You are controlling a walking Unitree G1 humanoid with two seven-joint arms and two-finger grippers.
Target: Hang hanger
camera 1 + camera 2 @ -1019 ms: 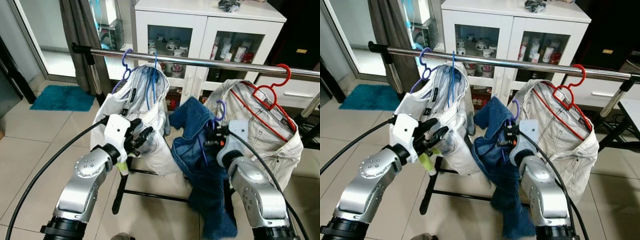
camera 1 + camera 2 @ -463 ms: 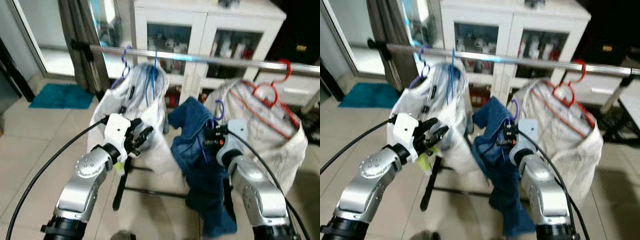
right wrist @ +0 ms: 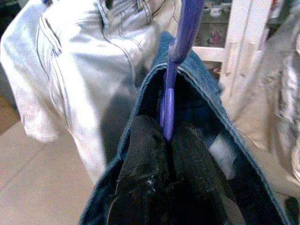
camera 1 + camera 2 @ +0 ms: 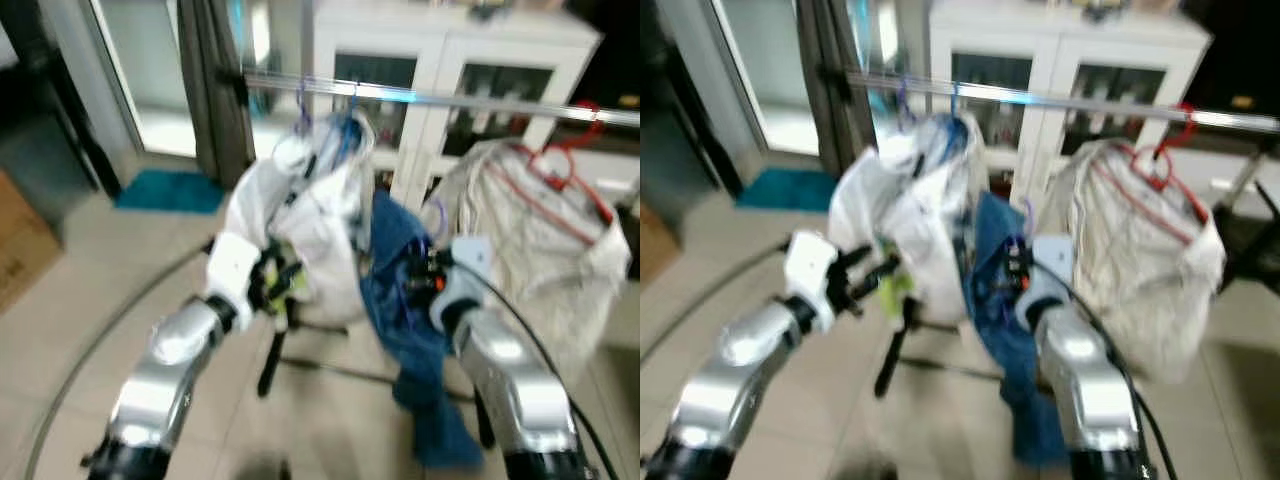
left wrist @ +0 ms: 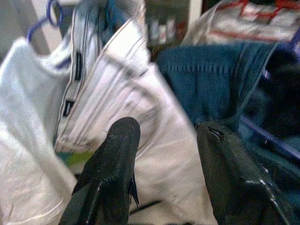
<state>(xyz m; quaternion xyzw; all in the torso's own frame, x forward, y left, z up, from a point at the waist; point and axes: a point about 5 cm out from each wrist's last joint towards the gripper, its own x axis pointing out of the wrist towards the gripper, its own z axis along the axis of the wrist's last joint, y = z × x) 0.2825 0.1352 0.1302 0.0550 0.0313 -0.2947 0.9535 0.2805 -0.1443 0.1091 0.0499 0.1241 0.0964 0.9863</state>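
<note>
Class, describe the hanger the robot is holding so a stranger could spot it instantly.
Start at the metal rail across the room, with pale clothes hung at both ends. In the gap between them, below the rail, the right hand grips a purple hanger carrying blue jeans. It alone is not hooked on the rail.

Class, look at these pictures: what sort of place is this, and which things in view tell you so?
Probably a room in a home, used for drying or airing clothes. A metal clothes rail carries garments on hangers, a white glass-fronted cabinet of crockery stands behind it, and the floor is tiled.
</note>
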